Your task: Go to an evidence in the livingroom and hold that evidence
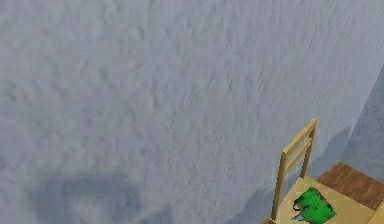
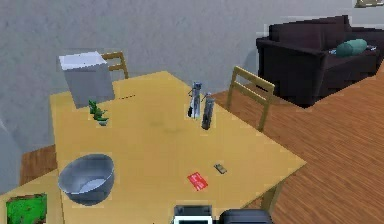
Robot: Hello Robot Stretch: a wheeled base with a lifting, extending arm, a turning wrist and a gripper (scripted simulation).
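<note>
Roughly, the red card [image 2: 197,180] lies flat, long axis slanting down-right.

The light wooden table [image 2: 160,140] stands on a brown plank floor [image 2: 330,150]. At its far left corner sits a pale grey box [image 2: 83,73], with one small green plant [image 2: 98,112] just in front of it. Toward the far right edge two slim upright bottles [image 2: 201,105] stand side by side, one pale and one dark. A grey bowl [image 2: 87,176] rests near the left edge, well apart from a flat red card [image 2: 197,180] and a small dark piece [image 2: 221,169] beside it. A green patterned thing [image 2: 30,208] lies at the near left corner.
</note>
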